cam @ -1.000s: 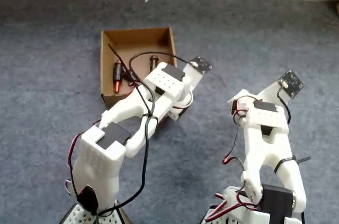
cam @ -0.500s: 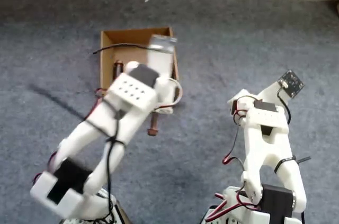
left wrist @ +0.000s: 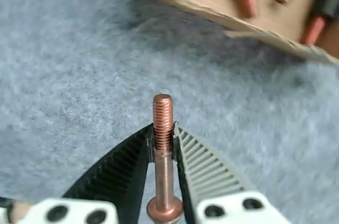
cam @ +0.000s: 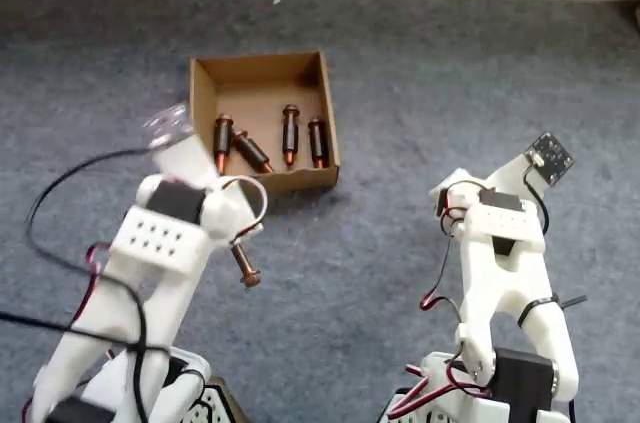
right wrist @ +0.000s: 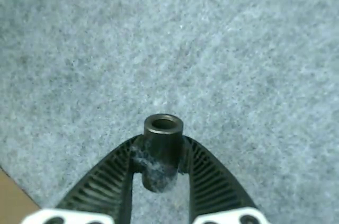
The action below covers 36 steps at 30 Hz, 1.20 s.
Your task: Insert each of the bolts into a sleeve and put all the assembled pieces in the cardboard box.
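My left gripper (left wrist: 163, 131) is shut on a copper bolt (left wrist: 162, 150), its threaded end sticking out past the fingertips and its head near the palm. In the high view this bolt (cam: 245, 265) hangs over the carpet just in front of the cardboard box (cam: 204, 108). The box holds several assembled pieces (cam: 290, 135) lying side by side. My right gripper (right wrist: 163, 147) is shut on a black sleeve (right wrist: 163, 136), whose open bore faces outward above bare carpet. The right arm (cam: 500, 238) stands at the right of the table, well apart from the box.
Grey carpet covers the whole table. The box's front wall (left wrist: 249, 29) lies close beyond the bolt's tip in the left wrist view. A brown corner (right wrist: 8, 200) shows at the edge of the right wrist view. Open carpet separates the two arms.
The left arm has swung away from over the box toward the near left, carrying the bolt, so the box's contents now show. The right arm has kept still.
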{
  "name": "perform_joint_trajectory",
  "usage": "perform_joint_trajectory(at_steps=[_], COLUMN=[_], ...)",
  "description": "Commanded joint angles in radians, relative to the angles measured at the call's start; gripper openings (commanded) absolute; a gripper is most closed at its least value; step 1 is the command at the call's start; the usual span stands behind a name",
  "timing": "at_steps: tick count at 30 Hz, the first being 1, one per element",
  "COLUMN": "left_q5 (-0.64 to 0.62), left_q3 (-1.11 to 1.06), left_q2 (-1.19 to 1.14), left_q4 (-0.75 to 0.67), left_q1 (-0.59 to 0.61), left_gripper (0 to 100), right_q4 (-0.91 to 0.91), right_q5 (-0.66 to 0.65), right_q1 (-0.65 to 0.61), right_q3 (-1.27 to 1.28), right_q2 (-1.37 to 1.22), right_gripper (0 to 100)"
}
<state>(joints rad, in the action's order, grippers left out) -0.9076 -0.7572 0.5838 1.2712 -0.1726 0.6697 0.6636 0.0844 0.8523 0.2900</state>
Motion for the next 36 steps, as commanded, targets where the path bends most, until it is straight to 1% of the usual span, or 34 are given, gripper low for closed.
perform_joint_trajectory(at_steps=[1,4,6,8,11,13,16,21,23,25,28,30,33,36], left_q5=[-0.084,-0.084,-0.084,-0.084,-0.084,-0.084,-0.083,0.023,0.095,0.212,0.445,0.603,0.819,1.008], left_q3=[-0.182,-0.272,-0.308,-0.332,-0.354,-0.369,-0.386,-0.375,-0.349,-0.323,-0.274,-0.251,-0.242,-0.242], left_q2=[0.153,0.24,0.295,0.346,0.41,0.441,0.467,0.472,0.467,0.467,0.467,0.467,0.467,0.467], left_q4=[-0.175,-0.272,-0.299,-0.307,-0.302,-0.302,-0.302,-0.302,-0.301,-0.282,-0.235,-0.227,-0.23,-0.232], left_q1=[0.071,0.114,0.117,0.117,0.117,0.117,0.117,0.122,0.124,0.125,0.125,0.128,0.17,0.188], left_gripper=[0,0,2,9,23,27,24,15,11,7,3,1,1,1], right_q4=[-0.016,-0.016,-0.016,-0.016,-0.016,-0.016,-0.016,-0.016,-0.016,-0.016,-0.016,-0.016,-0.016,-0.016], right_q5=[0.0,0.0,0.0,0.0,0.0,0.0,0.0,0.0,0.0,0.0,0.0,0.0,-0.011,-0.037], right_q1=[0.01,0.01,0.01,0.01,0.01,0.01,0.01,0.01,0.01,0.01,0.01,0.01,0.01,0.01], right_q3=[-0.012,-0.008,-0.008,-0.008,-0.008,-0.008,-0.008,-0.008,-0.008,-0.008,-0.008,-0.008,-0.008,-0.008], right_q2=[0.051,0.051,0.051,0.051,0.051,0.051,0.051,0.051,0.051,0.051,0.051,0.051,0.051,0.051], right_gripper=[0.5,0.5,0.5,0.5,0.5,0.5,0.5,0.5,0.5,0.5,0.5,0.5,0.5,0.5])
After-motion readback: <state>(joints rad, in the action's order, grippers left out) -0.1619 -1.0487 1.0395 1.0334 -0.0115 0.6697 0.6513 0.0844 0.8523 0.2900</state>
